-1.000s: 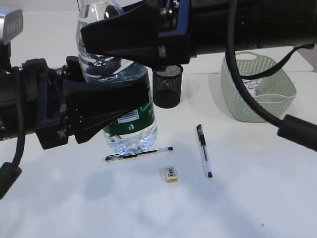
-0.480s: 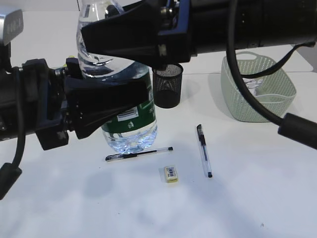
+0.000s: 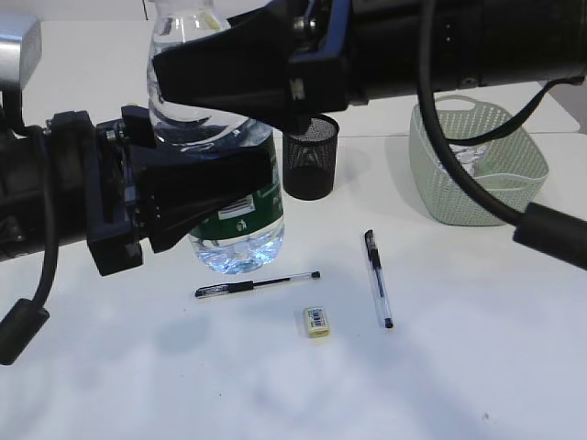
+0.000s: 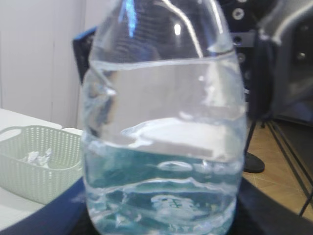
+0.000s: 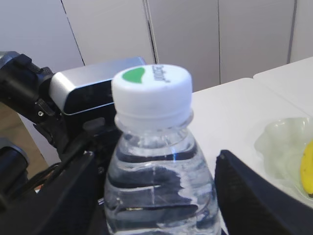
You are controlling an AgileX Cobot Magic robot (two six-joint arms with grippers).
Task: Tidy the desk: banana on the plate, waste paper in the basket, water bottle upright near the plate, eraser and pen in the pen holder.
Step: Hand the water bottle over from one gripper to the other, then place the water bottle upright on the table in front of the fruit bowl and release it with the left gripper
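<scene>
The clear water bottle (image 3: 234,247) with a green label and white cap (image 5: 151,90) is upright, its base well above the table. My left gripper (image 3: 248,188) is shut on its lower body, which fills the left wrist view (image 4: 161,147). My right gripper (image 3: 229,82) is open around its shoulder, with a gap at the right finger in the right wrist view (image 5: 161,196). Two pens (image 3: 257,285) (image 3: 376,278) and a yellow eraser (image 3: 316,321) lie on the table. The black mesh pen holder (image 3: 310,165) stands behind the bottle. A banana (image 5: 307,169) lies on a clear plate (image 5: 279,147).
A pale green basket (image 3: 477,174) at the right holds crumpled paper (image 3: 468,160); it also shows in the left wrist view (image 4: 34,161). Both arms crowd the left and top of the exterior view.
My left gripper has closed on the bottle. My right gripper has barely moved.
</scene>
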